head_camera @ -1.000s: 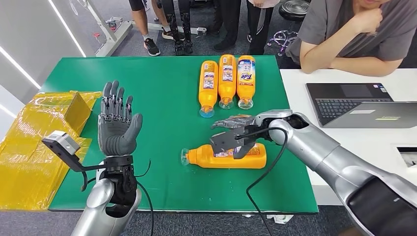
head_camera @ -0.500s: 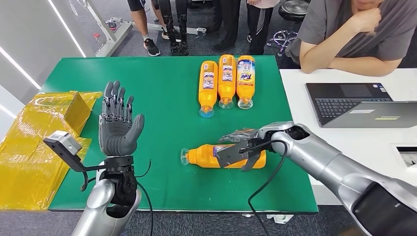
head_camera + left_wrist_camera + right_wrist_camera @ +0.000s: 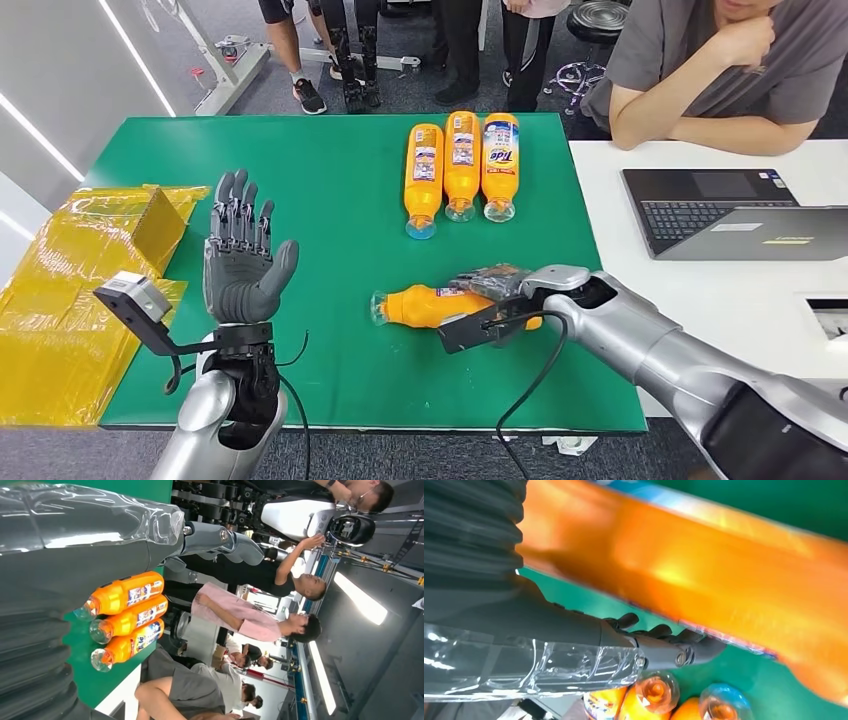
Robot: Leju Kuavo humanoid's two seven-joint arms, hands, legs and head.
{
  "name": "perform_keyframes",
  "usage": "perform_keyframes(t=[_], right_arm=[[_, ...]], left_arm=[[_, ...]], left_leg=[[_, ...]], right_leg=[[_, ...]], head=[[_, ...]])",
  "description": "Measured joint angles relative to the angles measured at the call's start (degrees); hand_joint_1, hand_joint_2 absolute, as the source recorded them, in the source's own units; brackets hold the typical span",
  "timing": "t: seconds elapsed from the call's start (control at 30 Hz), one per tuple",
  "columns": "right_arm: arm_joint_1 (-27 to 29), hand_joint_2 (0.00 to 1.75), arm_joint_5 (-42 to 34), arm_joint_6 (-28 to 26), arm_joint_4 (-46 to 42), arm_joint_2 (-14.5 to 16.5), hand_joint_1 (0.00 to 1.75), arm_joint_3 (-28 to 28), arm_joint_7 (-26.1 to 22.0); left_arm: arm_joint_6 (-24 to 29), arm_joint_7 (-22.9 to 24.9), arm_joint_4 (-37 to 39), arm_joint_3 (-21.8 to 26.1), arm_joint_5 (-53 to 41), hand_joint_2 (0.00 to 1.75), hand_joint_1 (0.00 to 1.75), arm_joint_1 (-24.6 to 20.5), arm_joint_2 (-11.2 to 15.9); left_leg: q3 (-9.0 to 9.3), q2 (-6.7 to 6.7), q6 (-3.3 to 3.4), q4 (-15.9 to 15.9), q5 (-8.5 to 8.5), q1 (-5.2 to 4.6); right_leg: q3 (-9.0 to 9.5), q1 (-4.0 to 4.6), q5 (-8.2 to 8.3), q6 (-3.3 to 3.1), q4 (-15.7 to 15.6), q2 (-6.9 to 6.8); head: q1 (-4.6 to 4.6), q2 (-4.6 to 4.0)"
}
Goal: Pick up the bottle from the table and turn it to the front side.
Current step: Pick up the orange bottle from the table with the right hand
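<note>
An orange bottle (image 3: pixel 425 304) with a clear cap lies on its side near the middle of the green table (image 3: pixel 330 200), cap toward my left. My right hand (image 3: pixel 488 299) is open at its label end, fingers over the body. In the right wrist view the bottle (image 3: pixel 704 555) runs close across the picture as a blurred orange body, with my dark fingers (image 3: pixel 664 645) extended along it. My left hand (image 3: pixel 240 262) stands upright over the table's near left part, palm facing right, fingers apart and holding nothing. The left hand (image 3: pixel 75 545) also looms large in the left wrist view.
Three more orange bottles (image 3: pixel 461 165) lie side by side at the table's far edge, caps toward me. Yellow wrapped boxes (image 3: pixel 90 240) sit at the left. A white table with a laptop (image 3: pixel 730 210) adjoins on the right, where a person (image 3: pixel 720 70) sits. More people stand behind.
My right hand came down onto the bottle and is still open. The bottle has shifted slightly away from me and now lies tilted. The left hand barely moved.
</note>
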Motion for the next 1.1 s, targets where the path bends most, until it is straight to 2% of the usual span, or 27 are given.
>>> perform_keyframes(t=[0.17,0.6,0.83,0.87,0.97,1.0,1.1], right_arm=[[0.7,1.75,2.7,-2.9,2.8,1.1,0.0,0.0,0.3],[1.3,1.75,6.8,-4.4,6.8,2.3,0.0,-1.2,0.0],[2.3,1.75,10.0,-4.7,7.6,2.3,0.0,-3.1,1.8],[2.7,1.75,10.5,-4.7,7.6,2.2,0.05,-3.5,2.3],[3.7,1.75,11.7,-4.9,7.3,1.6,1.36,-4.8,3.4],[3.9,1.75,12.1,-5.0,7.1,1.4,1.74,-5.1,3.6],[4.6,1.75,13.5,-5.9,6.6,0.9,1.75,-6.1,4.1]], left_arm=[[-1.1,0.0,-0.3,0.3,-1.3,1.75,0.0,1.2,-0.7],[-3.9,0.9,-0.9,1.9,-4.5,1.75,0.0,3.2,-2.3],[-6.1,1.7,-1.0,2.8,-5.7,1.75,0.0,3.7,-3.2],[-6.4,1.9,-1.0,2.8,-5.8,1.75,0.0,3.7,-3.4],[-7.2,2.3,-1.0,2.8,-6.1,1.75,0.0,3.7,-3.7],[-7.4,2.4,-1.0,2.8,-6.2,1.75,0.0,3.7,-3.9],[-7.7,2.4,-1.0,2.8,-6.4,1.75,0.0,3.8,-4.1]], left_leg=[[-0.01,-0.01,0.0,0.0,0.0,-0.01],[-0.01,-0.01,0.0,0.0,0.0,0.0],[0.02,0.0,0.0,0.0,0.0,0.0],[0.02,0.0,0.0,0.0,0.0,-0.01],[0.03,0.0,0.01,0.0,-0.01,-0.01],[0.05,0.01,0.01,0.0,-0.01,-0.01],[0.12,0.04,0.02,0.0,-0.02,-0.01]], right_leg=[[0.0,0.0,0.0,0.01,0.0,0.0],[-0.01,0.0,-0.01,0.01,0.0,-0.01],[-0.01,0.0,-0.01,0.01,0.0,0.0],[0.0,0.0,-0.01,0.01,0.0,0.0],[0.02,0.0,-0.01,0.02,0.0,0.0],[0.04,0.0,-0.01,0.02,0.0,0.01],[0.1,0.0,0.0,0.03,-0.1,0.03]], head=[[0.0,0.0],[0.0,0.0],[0.0,0.0],[0.0,0.0],[0.01,0.0],[0.01,0.0],[0.0,0.0]])
